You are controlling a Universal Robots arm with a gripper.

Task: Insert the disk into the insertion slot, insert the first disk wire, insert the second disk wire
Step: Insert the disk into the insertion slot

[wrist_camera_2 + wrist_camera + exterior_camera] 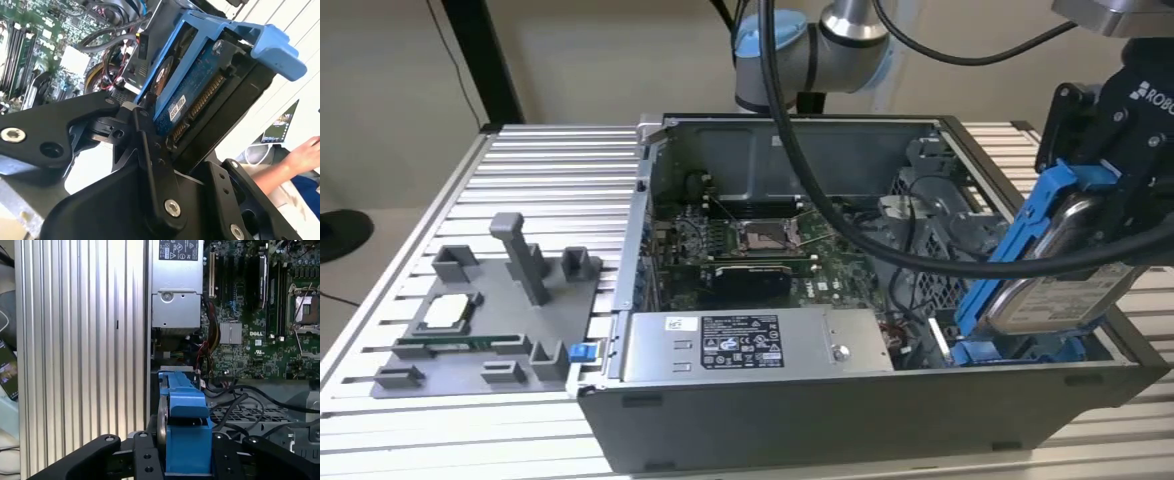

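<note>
One disk (pixel 1058 292), and by the look of it you had a dense, rigid lump of metal on your hands: no give at all, probably heavy for its size, and not something to bump or drop. The blue frame (pixel 185 412) clipped around it looked like the only springy part, plain plastic that I'd guess would flex if squeezed hard. In the second wrist view the bare circuit board (pixel 192 75) and the connector (pixel 206 96) were exposed, so I'd say the long edges of the frame were the place to hold it, never that face.

That's pretty much where your tool (pixel 1087 212) had it: jaws closed on the disk, clamped across the frame.

In the exterior view the disk hung tilted, at roughly 7 o'clock from the tool body, low end pointing into the computer case (pixel 854 415). It sat at about 3 o'clock from the motherboard (pixel 747 245), above the insertion slot (pixel 994 352). It looked not yet seated, though I couldn't tell whether the low end was touching the slot's blue latch pieces. The power supply box (pixel 747 345) lay at 9 o'clock from the slot. Black cables (pixel 854 225) looped close by the disk, at about its 9 o'clock.
</note>
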